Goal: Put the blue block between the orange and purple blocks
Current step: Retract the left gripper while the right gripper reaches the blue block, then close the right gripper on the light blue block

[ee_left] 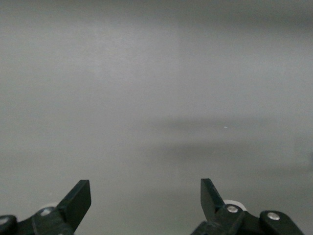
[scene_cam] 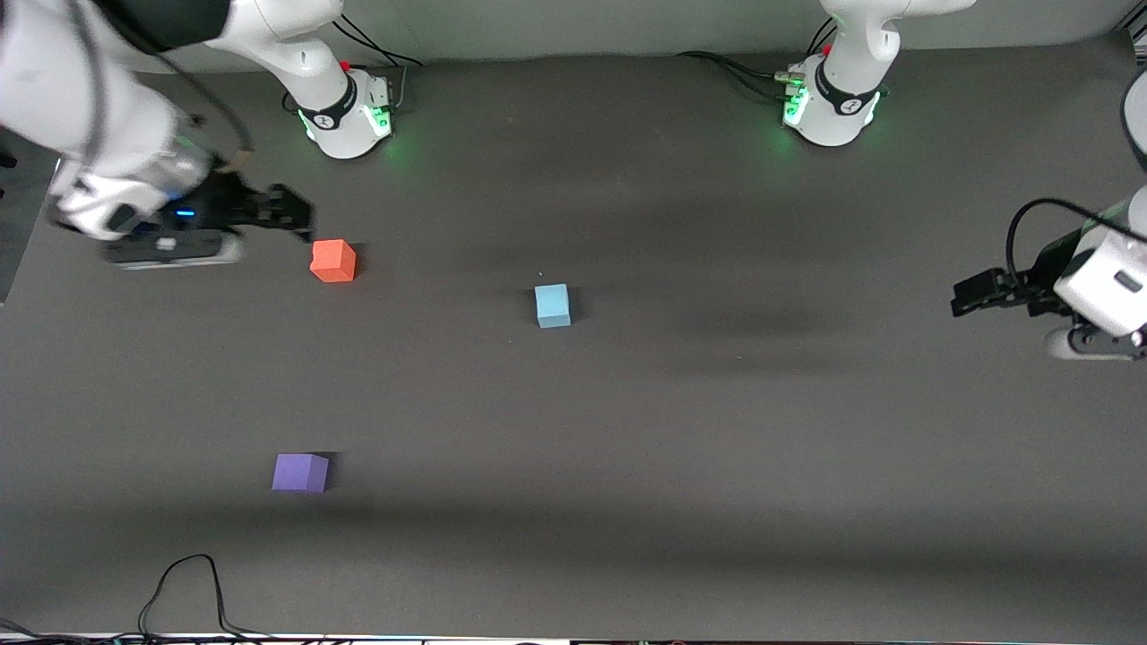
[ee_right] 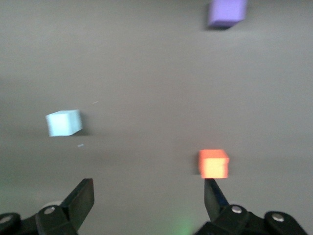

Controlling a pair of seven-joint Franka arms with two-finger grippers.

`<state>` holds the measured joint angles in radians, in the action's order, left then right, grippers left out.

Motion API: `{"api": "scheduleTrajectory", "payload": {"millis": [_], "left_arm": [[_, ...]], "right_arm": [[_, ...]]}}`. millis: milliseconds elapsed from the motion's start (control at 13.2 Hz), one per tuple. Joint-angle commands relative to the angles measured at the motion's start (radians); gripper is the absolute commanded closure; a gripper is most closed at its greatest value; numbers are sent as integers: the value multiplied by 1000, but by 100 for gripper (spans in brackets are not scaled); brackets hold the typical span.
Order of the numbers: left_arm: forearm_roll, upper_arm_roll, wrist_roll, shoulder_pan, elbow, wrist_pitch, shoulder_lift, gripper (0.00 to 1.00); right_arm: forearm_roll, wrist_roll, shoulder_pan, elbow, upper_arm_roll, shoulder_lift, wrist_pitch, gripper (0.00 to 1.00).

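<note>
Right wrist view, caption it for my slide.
Open right pincer over the table, facing matte sky-blue, orange and purple cubes.

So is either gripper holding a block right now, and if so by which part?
Nothing is held. The left gripper and right gripper are both open and empty; the blue block, orange block and purple block sit on the table.

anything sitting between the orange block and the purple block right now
Nothing: in the front view, only bare table separates the orange block and the purple block. The blue block sits off toward the middle of the table.

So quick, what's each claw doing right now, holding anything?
Left claw: open, holding nothing.
Right claw: open, holding nothing, high above the table.
</note>
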<state>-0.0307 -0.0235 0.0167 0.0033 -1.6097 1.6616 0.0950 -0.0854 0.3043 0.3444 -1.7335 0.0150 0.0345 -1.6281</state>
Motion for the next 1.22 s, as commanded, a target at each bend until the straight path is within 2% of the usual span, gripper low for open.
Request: {"api": "scheduleTrajectory", "payload": {"millis": [0, 228, 380, 608, 836, 1140], "left_arm": [[25, -9, -15, 6, -67, 15, -83, 0], [26, -9, -15, 6, -67, 6, -115, 0], [26, -7, -61, 6, -68, 3, -120, 0], [26, -9, -83, 4, -96, 17, -118, 0], [38, -10, -61, 3, -96, 10, -118, 0], [40, -12, -38, 4, -96, 15, -116, 0]], "right_arm": [[-57, 99, 114, 11, 11, -94, -90, 0], [-47, 260, 279, -1, 13, -241, -272, 0], [-45, 291, 358, -18, 14, -330, -378, 0], [-45, 291, 383, -84, 13, -427, -565, 0], [-48, 291, 418, -93, 13, -563, -709, 0], [-56, 292, 436, -92, 11, -636, -782, 0]]}}
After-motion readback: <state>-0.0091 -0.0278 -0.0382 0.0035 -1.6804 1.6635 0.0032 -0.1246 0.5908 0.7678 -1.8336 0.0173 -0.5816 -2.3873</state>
